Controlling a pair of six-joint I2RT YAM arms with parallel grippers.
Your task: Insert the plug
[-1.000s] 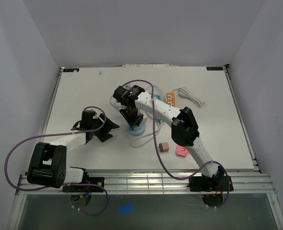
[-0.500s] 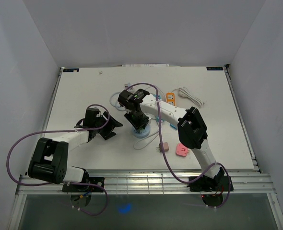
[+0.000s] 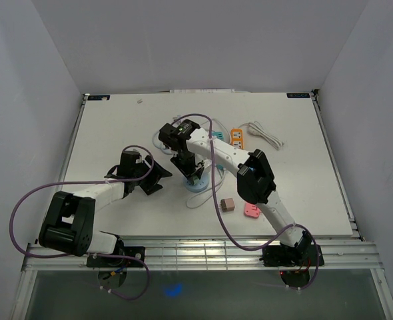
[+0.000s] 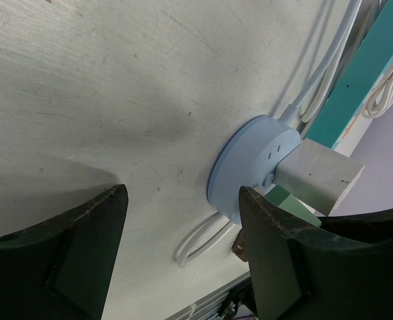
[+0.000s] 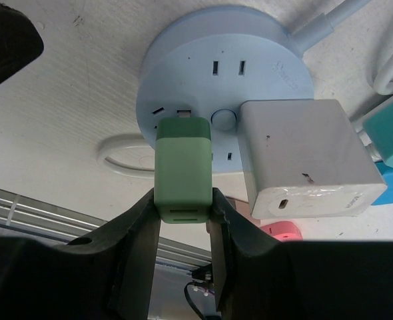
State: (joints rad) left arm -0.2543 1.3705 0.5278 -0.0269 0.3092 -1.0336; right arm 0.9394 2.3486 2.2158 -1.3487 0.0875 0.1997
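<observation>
At the blue hub (image 5: 203,47), green plug (image 5: 183,167); we judge it unseated.
The hub carries a white charger (image 5: 303,157); our right gripper (image 5: 183,203) is clamped on the plug, nose at a socket; left gripper (image 4: 183,197) gapes empty. Misaligned blades could shove the unheld hub.

The bench (image 3: 110,127) carried one round blue hub (image 5: 183,73). There were four plugs: one green plug (image 5: 183,160) and one white plug (image 5: 303,153) at the hub in mid-frame, plus one tan plug (image 3: 227,205) and one pink plug (image 3: 252,211) lower right of centre. One orange strip (image 3: 236,137), one teal strip (image 4: 360,77) and one coiled white cord (image 3: 263,133) lay upper middle. Two arms showed: left arm (image 3: 93,193), right arm (image 3: 230,155).
</observation>
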